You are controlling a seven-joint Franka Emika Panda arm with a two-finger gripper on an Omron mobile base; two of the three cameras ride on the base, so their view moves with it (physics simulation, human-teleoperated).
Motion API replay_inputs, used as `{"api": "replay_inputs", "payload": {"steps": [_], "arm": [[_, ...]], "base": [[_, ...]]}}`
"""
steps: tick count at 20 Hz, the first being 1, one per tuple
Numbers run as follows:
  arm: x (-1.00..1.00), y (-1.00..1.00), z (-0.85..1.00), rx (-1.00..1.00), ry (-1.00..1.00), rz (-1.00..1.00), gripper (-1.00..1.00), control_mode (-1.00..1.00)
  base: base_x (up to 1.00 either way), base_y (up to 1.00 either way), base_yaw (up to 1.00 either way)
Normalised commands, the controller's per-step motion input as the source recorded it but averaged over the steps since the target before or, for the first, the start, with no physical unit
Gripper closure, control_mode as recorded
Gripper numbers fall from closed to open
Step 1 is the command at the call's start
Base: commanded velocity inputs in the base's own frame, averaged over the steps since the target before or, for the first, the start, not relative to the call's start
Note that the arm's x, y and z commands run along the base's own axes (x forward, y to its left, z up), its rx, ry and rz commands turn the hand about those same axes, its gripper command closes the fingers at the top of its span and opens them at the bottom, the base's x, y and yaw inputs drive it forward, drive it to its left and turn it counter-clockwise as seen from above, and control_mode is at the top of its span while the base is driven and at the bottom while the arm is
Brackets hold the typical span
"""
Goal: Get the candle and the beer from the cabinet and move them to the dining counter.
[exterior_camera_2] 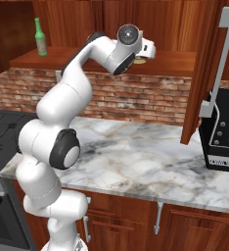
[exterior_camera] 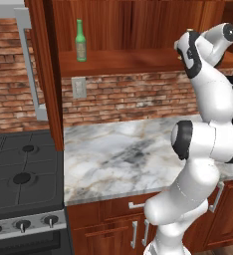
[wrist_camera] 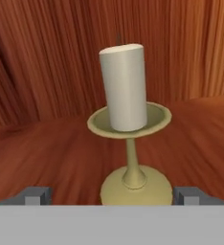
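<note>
Cream cylinder candle (wrist_camera: 124, 88), brass saucer stem

You had even, bright light in both base views, with no hard shadows; the marble bench (exterior_camera: 123, 149) showed a soft pale sheen rather than glare. The cabinet (exterior_camera: 138, 30) interior sat dimmer, its back panel darkening toward the upper left in the right base view. Your hand view was soft and slightly blurred: the candle (wrist_camera: 125, 88) had fuzzy edges, and the wood grain behind it bowed and smeared toward the edges.
</note>
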Motion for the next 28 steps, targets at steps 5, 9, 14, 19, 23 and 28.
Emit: {"api": "replay_inputs", "payload": {"steps": [5, 9, 14, 19, 23, 28], "arm": [[0.11, -0.08, -0.06, 0.02, 0.0, 0.0, -1.0, -1.0], [0.14, -0.05, -0.05, 0.01, 0.0, 0.0, -1.0, -1.0], [0.17, -0.02, -0.02, 0.0, 0.0, 0.0, -1.0, -1.0], [0.21, -0.02, 0.0, 0.0, 0.0, 0.0, -1.0, -1.0], [0.18, -0.02, 0.0, 0.0, 0.0, 0.0, -1.0, -1.0], [0.16, -0.03, -0.02, 0.0, 0.0, 0.0, -1.0, -1.0]], "base": [[0.0, 0.0, 0.0], [0.0, 0.0, 0.0], [0.0, 0.0, 0.0], [0.0, 0.0, 0.0], [0.0, 0.0, 0.0], [0.0, 0.0, 0.0]]}}
